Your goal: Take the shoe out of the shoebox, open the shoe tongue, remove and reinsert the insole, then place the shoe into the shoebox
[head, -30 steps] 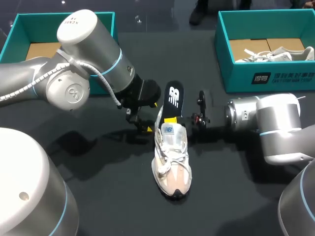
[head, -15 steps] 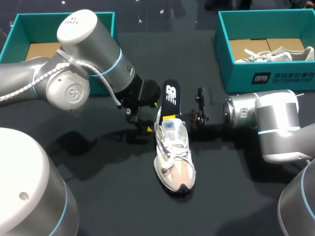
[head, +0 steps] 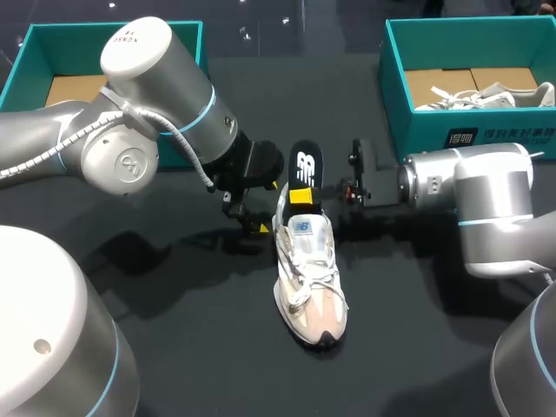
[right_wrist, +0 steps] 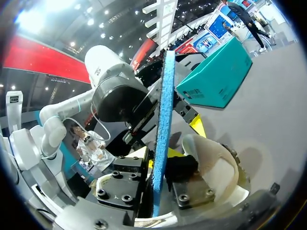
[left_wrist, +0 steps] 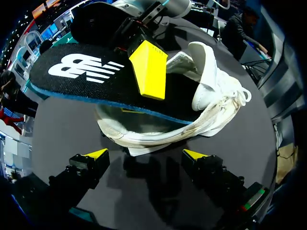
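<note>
table [head: 174,287]: dark, matte | right teal box [head: 469,139]: far right corner | second shoe [head: 486,95]: white, lying inside it

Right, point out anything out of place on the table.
Only the black insole with a blue edge: it sticks out of the heel of the white lace-up sneaker, pinched in the right gripper. Nothing spilled or damaged.

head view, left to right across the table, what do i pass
left box → shoe → right box; the insole is left out because it overlaps the shoe
</note>
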Controlling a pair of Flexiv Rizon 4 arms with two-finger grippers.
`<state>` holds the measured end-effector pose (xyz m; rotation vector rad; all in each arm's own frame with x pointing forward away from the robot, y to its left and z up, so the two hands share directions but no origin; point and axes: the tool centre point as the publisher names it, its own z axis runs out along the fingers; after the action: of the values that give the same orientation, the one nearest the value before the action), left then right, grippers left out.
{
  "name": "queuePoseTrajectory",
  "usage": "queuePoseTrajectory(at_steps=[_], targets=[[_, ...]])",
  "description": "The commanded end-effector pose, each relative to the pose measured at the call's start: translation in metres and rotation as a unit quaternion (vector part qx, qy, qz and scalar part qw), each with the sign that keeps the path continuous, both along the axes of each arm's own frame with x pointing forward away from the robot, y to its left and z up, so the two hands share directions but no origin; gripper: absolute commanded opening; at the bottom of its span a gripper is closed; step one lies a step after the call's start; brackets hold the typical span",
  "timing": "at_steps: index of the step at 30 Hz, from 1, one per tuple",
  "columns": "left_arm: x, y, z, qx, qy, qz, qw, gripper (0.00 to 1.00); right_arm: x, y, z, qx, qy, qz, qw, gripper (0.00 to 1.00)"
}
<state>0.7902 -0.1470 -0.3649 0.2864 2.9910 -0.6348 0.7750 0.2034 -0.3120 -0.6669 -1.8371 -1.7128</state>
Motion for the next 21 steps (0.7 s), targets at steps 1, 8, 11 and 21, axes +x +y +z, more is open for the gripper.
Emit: queuePoseTrajectory(at_steps=[1,8,11,21], targets=[[0.0,0.0,-0.001,0.0,0.0,0.0,1.0,1.0,-0.002,-0.004,0.002,0.0,-0.001,-0.008,1.0,0.19],[0.0,0.0,-0.001,0.0,0.0,0.0,1.0,1.0,-0.003,-0.002,-0.01,0.0,0.025,0.002,1.0,0.0],[0.0,0.0,-0.001,0.0,0.0,0.0,1.0,1.0,-0.009,0.0,-0.016,-0.005,0.039,0.011,0.999,0.0],[0.0,0.0,-0.001,0.0,0.0,0.0,1.0,1.0,-0.03,0.005,-0.034,-0.018,0.081,0.025,0.996,0.0]])
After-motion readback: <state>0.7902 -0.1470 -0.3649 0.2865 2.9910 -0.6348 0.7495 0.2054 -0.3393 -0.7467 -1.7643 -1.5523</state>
